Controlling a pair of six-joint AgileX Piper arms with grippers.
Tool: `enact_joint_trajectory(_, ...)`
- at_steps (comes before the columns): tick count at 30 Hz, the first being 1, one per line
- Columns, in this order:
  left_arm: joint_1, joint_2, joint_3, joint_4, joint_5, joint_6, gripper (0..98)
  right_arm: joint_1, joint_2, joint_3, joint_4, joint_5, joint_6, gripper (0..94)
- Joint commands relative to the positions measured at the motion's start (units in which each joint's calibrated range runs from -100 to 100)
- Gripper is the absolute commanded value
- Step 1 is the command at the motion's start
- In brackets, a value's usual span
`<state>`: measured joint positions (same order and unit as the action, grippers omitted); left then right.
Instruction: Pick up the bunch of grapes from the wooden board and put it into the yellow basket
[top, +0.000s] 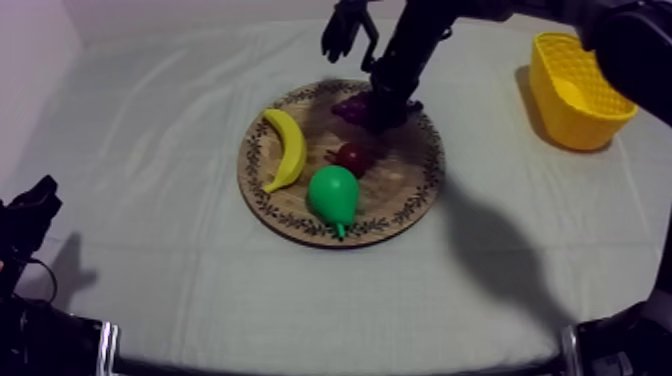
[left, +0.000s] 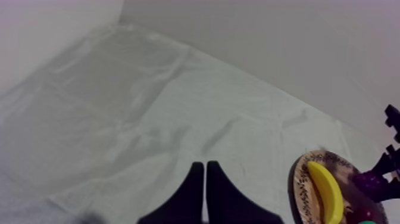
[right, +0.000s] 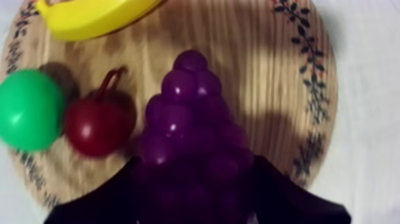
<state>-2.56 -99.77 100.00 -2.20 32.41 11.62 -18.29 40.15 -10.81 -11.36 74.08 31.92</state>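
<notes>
The purple bunch of grapes (top: 352, 108) (right: 190, 119) lies at the back of the round wooden board (top: 400, 195) (right: 268, 71). My right gripper (top: 385, 112) (right: 196, 159) reaches down from the upper right, and its black fingers (right: 119, 190) press against both sides of the bunch, shut on it. The bunch still rests on the wood. The yellow basket (top: 575, 90) stands at the far right. My left gripper (top: 30, 210) (left: 204, 179) sits low at the left with its fingers together as a wedge, far from the board (left: 303, 179).
On the board lie a banana (top: 288, 148) (right: 95, 18) at the left, a green pear (top: 333, 195) (right: 27, 116) in front and a small red fruit (top: 353, 156) (right: 95, 125) just beside the grapes. Open cloth separates the board from the basket.
</notes>
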Motion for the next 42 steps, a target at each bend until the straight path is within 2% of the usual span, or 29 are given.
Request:
enact_joint_trajectory(1, 0.0, 0.0, 0.0, -0.02, 0.0, 0.0, 0.1, 0.6, -8.1, 2.0, -0.4, 2.6, 0.2, 35.8)
enact_joint_trajectory(8, 0.0, 0.0, 0.0, -0.02, 0.0, 0.0, 0.1, 3.9, -26.3, 3.4, -3.3, 8.2, -1.6, 36.3)
enact_joint_trajectory(18, 0.0, 0.0, 0.0, -0.02, 0.0, 0.0, 0.1, 11.3, -41.2, 2.6, -4.9, 9.0, -6.2, 37.7)
enact_joint_trajectory(25, 0.0, 0.0, 0.0, -0.02, 0.0, 0.0, 0.1, 18.2, -44.3, 3.0, -4.7, 3.4, -9.8, 38.4)
enact_joint_trajectory(32, 0.0, 0.0, 0.0, -0.02, 0.0, 0.0, 0.1, 23.3, -44.8, 8.7, -2.3, -5.5, -12.1, 39.1)
enact_joint_trajectory(37, 0.0, 0.0, 0.0, -0.02, 0.0, 0.0, 0.1, 26.1, -44.7, 16.3, -1.8, -12.0, -12.1, 39.5)
enact_joint_trajectory(42, 0.0, 0.0, 0.0, -0.02, 0.0, 0.0, 0.1, 28.1, -41.7, 20.8, -1.0, -15.6, -12.7, 39.1)
